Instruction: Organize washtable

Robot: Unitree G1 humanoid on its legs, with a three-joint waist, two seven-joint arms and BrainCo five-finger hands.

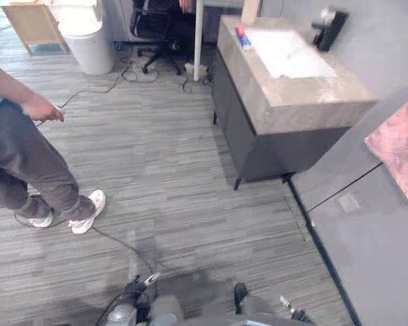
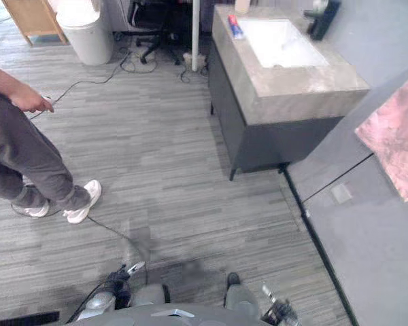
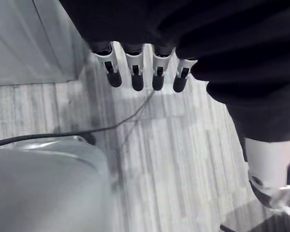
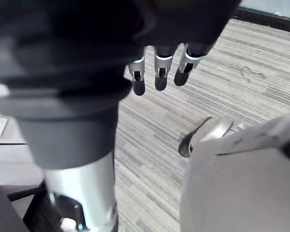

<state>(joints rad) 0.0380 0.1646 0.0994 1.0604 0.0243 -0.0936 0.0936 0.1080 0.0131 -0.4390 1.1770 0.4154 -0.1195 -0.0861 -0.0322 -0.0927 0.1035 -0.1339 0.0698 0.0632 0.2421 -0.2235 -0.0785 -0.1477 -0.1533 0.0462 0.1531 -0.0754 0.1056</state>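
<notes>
Both hands hang empty over the floor [image 1: 163,170], fingers straight and relaxed: left hand [image 3: 135,70], right hand [image 4: 159,72]. Well ahead, to the right, stands the washtable [image 1: 306,95], a tube [image 1: 243,37] beside its basin [image 1: 289,53].

Noted matt, mottled stone-look top on washtable [image 1: 313,102]; smooth glossy white basin [image 1: 289,53]; matt dark cabinet front [image 1: 255,142]. Logged towel [image 1: 401,146] as napped pink cloth, floor [image 1: 170,176] as ribbed carpet, toilet [image 1: 88,41] as smooth white ceramic.
</notes>
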